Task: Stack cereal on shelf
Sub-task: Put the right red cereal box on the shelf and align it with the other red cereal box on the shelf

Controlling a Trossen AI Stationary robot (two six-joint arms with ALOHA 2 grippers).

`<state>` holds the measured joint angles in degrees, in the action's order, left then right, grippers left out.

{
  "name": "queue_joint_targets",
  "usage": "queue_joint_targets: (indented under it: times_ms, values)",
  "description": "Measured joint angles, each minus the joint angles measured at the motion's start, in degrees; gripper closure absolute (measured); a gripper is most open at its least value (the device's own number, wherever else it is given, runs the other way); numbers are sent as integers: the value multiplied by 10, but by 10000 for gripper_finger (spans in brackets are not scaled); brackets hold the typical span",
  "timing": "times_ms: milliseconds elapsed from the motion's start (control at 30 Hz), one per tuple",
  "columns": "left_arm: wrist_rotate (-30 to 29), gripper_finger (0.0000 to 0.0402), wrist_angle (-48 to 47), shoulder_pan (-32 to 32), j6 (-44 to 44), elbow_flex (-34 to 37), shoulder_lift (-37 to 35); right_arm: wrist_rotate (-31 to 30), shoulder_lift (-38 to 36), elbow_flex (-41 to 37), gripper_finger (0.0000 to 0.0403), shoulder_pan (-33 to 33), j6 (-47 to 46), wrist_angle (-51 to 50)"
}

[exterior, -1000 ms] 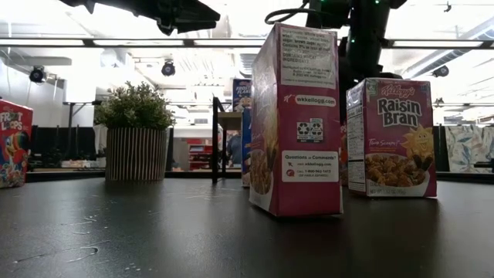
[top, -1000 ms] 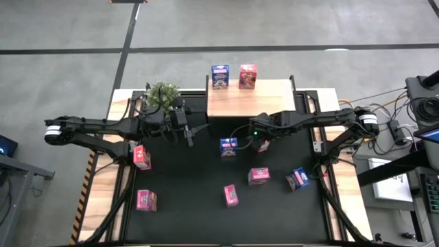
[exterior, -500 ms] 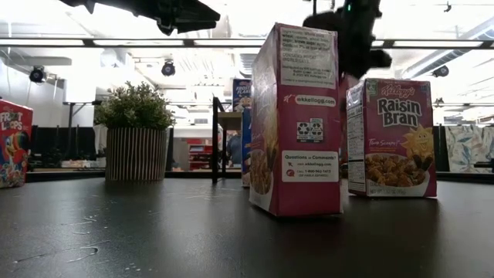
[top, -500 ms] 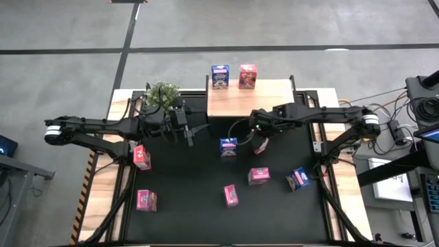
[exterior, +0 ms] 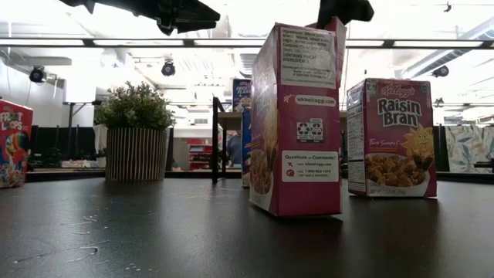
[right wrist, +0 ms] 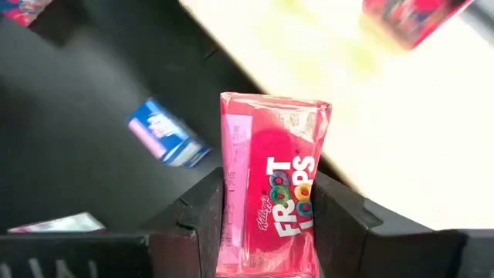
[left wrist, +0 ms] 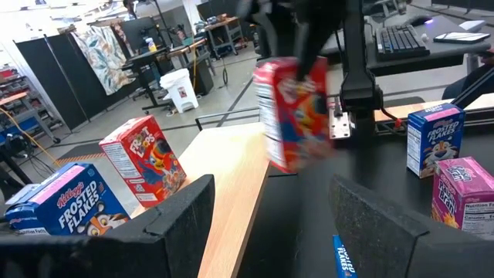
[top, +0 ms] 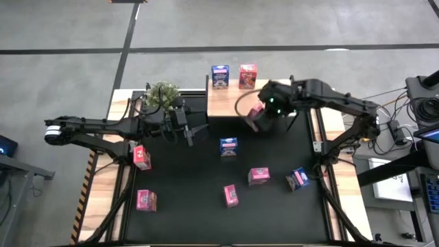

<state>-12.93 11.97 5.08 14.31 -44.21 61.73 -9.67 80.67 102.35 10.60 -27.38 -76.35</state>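
The right claw (right wrist: 266,224) is clenched on a red cereal box (right wrist: 272,181), held in the air at the shelf's (top: 233,99) front edge, upper centre. The left claw (top: 190,134) waits released, left of centre, over the bench (top: 185,178).

Right arm raised, reaching across toward centre; right tool (right wrist: 266,224) clamped, both fingers (right wrist: 193,216) pressed against a load between them. Left arm extended low, level; left tool (left wrist: 270,224) jaws apart, nothing between.
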Motion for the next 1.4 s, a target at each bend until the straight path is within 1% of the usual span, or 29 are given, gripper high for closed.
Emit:
queue_joint_targets:
  times_ms: [167,367,467,567,700,867,1200,1300,1400]
  values:
    - [0,166,0,0,0,0,0,-3,1,22,254,67,112,-2]
    - [0,166,0,0,0,0,0,-2,13,24,254,169,261,-2]
    - [0,166,0,0,0,0,0,32,24,24,255,220,314,2]
    - [0,166,0,0,2,0,0,64,38,24,255,259,346,6]
    - [0,166,0,0,2,0,0,82,57,24,255,291,372,8]
    - [0,166,0,0,3,0,1,84,68,24,247,308,375,9]
    - [0,166,0,0,7,0,6,81,69,24,165,314,376,33]
    - [0,166,0,0,7,0,6,73,66,24,148,314,366,34]
    - [0,166,0,0,7,0,6,62,61,33,139,314,344,21]
